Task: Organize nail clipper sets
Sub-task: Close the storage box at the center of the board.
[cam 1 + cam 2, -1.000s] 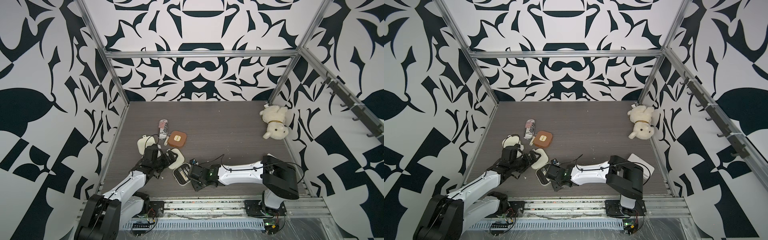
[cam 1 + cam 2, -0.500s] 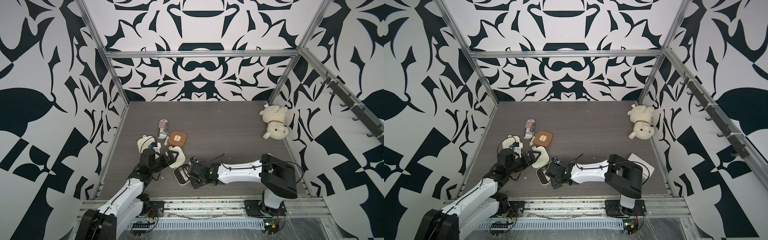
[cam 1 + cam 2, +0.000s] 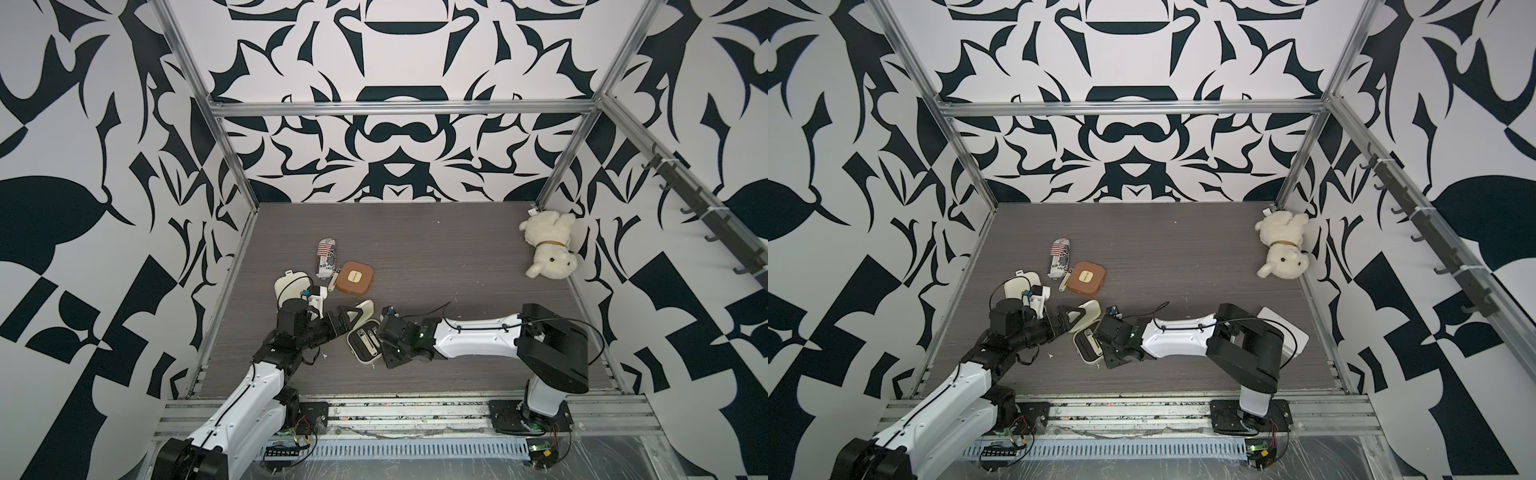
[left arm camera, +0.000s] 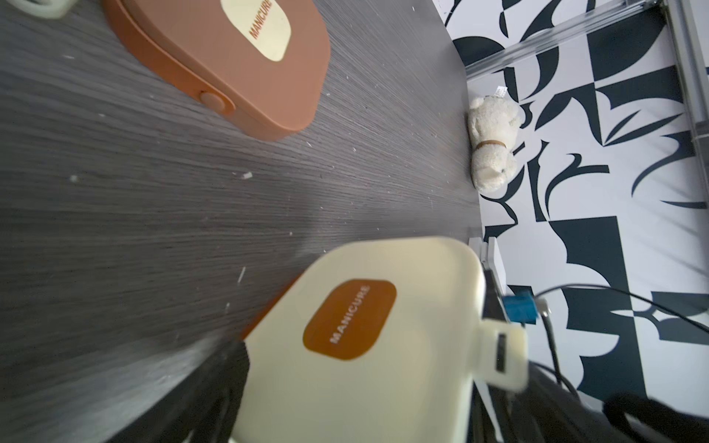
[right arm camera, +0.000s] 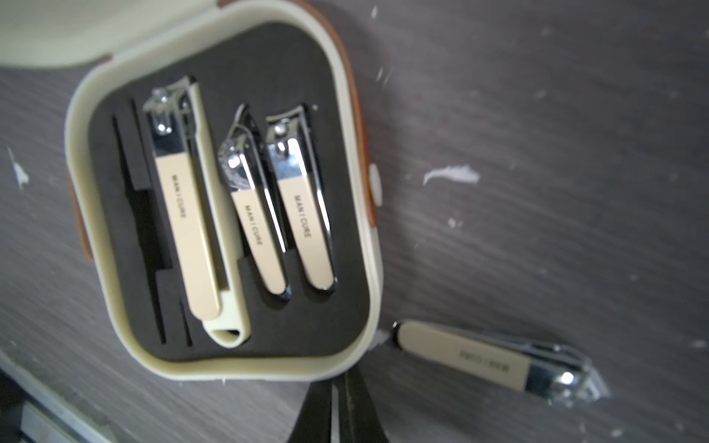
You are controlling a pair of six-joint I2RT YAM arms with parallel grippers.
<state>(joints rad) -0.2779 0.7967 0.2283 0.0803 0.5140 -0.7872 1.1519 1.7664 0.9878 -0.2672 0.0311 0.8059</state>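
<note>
Three manicure cases sit on the dark table (image 3: 436, 257). Nearest the front, the open cream case (image 3: 363, 347) holds three clippers (image 5: 255, 222) in its black insert (image 5: 268, 318). Its lid (image 4: 383, 345) tilts up between the wide-spread jaws of my left gripper (image 3: 358, 318); I cannot tell if they touch it. My right gripper (image 5: 341, 406) is pinched closed and empty at the case's rim, with a loose clipper (image 5: 498, 360) just beside it. Behind lie the closed brown case (image 3: 354, 277) and the other cream case (image 3: 291, 284).
</note>
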